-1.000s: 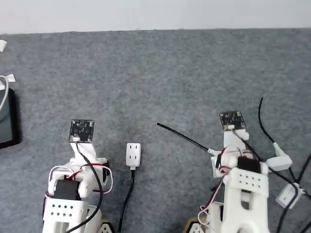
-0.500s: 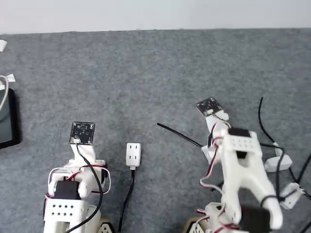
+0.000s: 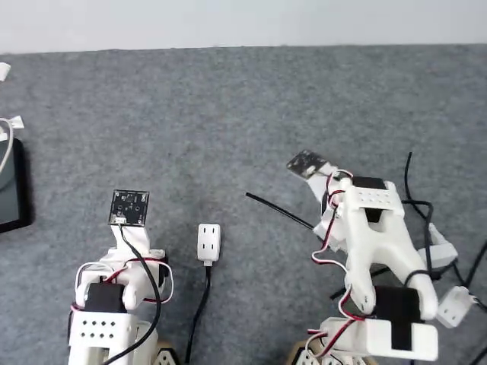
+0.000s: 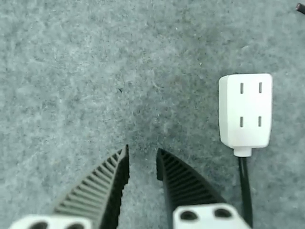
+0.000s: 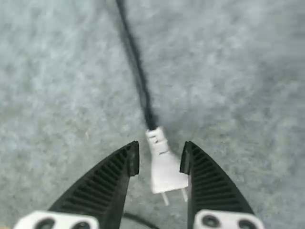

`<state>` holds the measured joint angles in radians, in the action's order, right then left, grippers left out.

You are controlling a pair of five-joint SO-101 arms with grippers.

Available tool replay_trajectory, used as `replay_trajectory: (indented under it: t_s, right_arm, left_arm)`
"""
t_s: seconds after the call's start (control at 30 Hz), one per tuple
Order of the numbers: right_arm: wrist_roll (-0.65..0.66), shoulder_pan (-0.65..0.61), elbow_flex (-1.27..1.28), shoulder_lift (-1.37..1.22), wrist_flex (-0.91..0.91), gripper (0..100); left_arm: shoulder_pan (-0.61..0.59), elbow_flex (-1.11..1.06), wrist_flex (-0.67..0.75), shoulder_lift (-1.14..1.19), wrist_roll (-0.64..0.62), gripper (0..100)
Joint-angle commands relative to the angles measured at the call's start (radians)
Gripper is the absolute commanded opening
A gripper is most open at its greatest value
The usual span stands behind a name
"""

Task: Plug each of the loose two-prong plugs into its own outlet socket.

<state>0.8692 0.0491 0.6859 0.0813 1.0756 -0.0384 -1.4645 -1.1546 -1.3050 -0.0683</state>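
Plug (image 5: pixel 166 169) between right end effector (image 5: pixel 160 145) jaws, seemingly untouched.

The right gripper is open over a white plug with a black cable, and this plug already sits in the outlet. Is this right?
No. The right gripper is open over the white plug with its black cable, but the right wrist view shows that plug loose on the carpet, prongs bare, not in the outlet.

grey felt mat (image 3: pixel 228 106), dark slab (image 3: pixel 11 186) at left edge
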Motion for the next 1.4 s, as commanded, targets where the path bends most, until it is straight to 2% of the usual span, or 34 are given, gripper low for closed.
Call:
replay_trajectory:
  t_s: [0.0, 0.2, 0.43, 0.53, 0.67, 0.73, 0.93, 1.17, 1.37]
  right_arm:
    - [0.083, -0.01, -0.06, 0.007, 0.048, 14.0]
    - [0.204, -0.001, -0.058, -0.004, 0.018, 14.0]
    - [0.207, -0.01, -0.066, -0.104, -0.081, 13.9]
    - [0.207, -0.008, -0.103, -0.125, -0.044, 13.4]
    - [0.204, -0.008, -0.112, -0.125, -0.048, 0.0]
    - [0.19, -0.004, -0.112, -0.117, -0.041, 1.6]
    - [-0.089, -0.033, -0.187, -0.033, 0.061, 0.8]
    - [-0.598, -0.147, -0.365, 0.062, 0.265, 0.8]
    - [-0.899, -0.236, -0.396, -0.004, 0.225, 0.9]
  left_arm:
    - [-0.006, 0.013, 0.029, -0.011, 0.009, 2]
    - [-0.032, -0.01, 0.077, -0.011, 0.009, 2]
    - [-0.048, -0.01, 0.077, -0.011, 0.009, 2]
    - [-0.048, -0.01, 0.077, -0.011, 0.009, 2]
    - [-0.048, -0.01, 0.077, -0.011, 0.009, 2]
    - [-0.048, -0.01, 0.077, -0.011, 0.009, 2]
    - [-0.048, -0.01, 0.077, -0.011, 0.009, 2]
    - [-0.048, -0.01, 0.077, -0.011, 0.009, 2]
    - [-0.048, -0.01, 0.077, -0.011, 0.009, 2]
